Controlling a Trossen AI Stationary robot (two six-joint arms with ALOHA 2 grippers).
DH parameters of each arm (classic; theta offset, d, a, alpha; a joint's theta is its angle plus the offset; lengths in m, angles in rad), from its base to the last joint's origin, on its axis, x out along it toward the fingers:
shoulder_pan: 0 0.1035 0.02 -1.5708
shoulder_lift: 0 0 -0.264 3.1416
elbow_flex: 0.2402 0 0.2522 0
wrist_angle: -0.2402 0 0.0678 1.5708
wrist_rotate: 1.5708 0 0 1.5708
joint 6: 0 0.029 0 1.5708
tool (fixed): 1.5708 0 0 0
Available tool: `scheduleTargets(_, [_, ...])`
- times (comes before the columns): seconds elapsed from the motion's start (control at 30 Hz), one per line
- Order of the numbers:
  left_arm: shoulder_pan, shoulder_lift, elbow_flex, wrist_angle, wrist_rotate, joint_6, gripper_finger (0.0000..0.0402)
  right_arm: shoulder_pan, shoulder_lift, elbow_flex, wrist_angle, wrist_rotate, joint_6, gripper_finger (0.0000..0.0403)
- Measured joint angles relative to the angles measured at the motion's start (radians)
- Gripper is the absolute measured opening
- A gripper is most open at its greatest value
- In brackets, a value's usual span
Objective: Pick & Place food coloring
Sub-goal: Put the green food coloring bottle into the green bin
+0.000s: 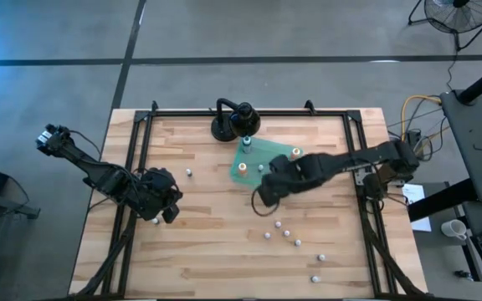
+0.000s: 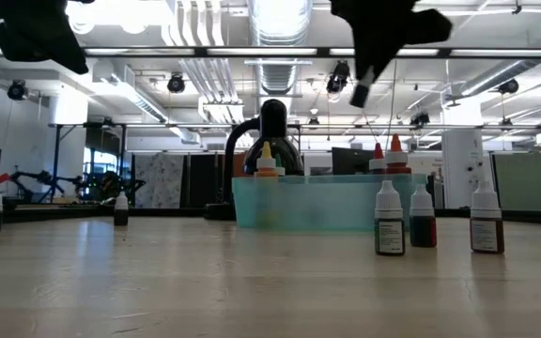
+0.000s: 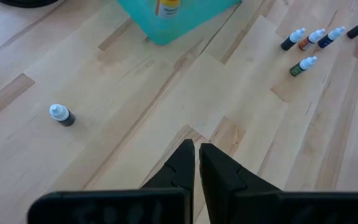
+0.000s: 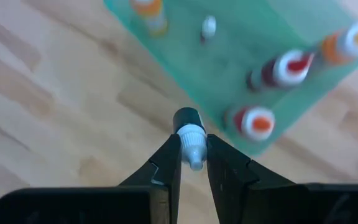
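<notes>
A wooden table is seen from above, with two dark robot arms reaching in. The right gripper (image 1: 264, 197) is hanging above the table's middle, its fingers pinching a small dark bottle (image 4: 190, 132) by its white cap, so the bottle is hanging off the wood. In the right wrist view the bottle is hanging just outside the near edge of a green tray (image 4: 272, 74), which is lying at about one o'clock from the gripper in the overhead view.

Several bottles are already standing in the tray, among them an orange-capped bottle (image 4: 257, 122) and a red-capped bottle (image 4: 288, 67). More loose bottles (image 1: 279, 226) are scattered on the wood at about five o'clock from the gripper, and two bottles are standing toward the left.

The left gripper (image 3: 196, 163) is waiting over the left side of the table, fingers pressed together and holding nothing.

To do this step well, the held bottle probably needs carrying over the tray's rim to a free spot, clear of the standing bottles, then lowering upright before the fingers are loosening, since the narrow grip could let it swing or tip.
</notes>
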Motion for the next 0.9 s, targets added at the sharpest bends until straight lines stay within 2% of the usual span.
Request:
scheduleTargets(0.2, [0.0, 0.0, 0.0, 0.0, 0.0, 0.0, 0.0, -0.12, 0.0, 0.037, 0.036, 0.032, -0.137, 0.0056])
scheduleTargets(0.53, [0.0, 0.0, 0.0, 0.0, 0.0, 0.0, 0.0, -0.348, 0.0, 0.005, 0.137, 0.019, -0.338, 0.0056])
scheduleTargets(0.77, [0.0, 0.0, 0.0, 0.0, 0.0, 0.0, 0.0, -0.477, 0.004, -0.029, 0.14, -0.107, -0.359, 0.0056])
scheduleTargets(0.9, [0.0, 0.0, 0.0, 0.0, 0.0, 0.0, 0.0, -0.516, 0.055, -0.029, 0.137, -0.19, -0.356, 0.0056])
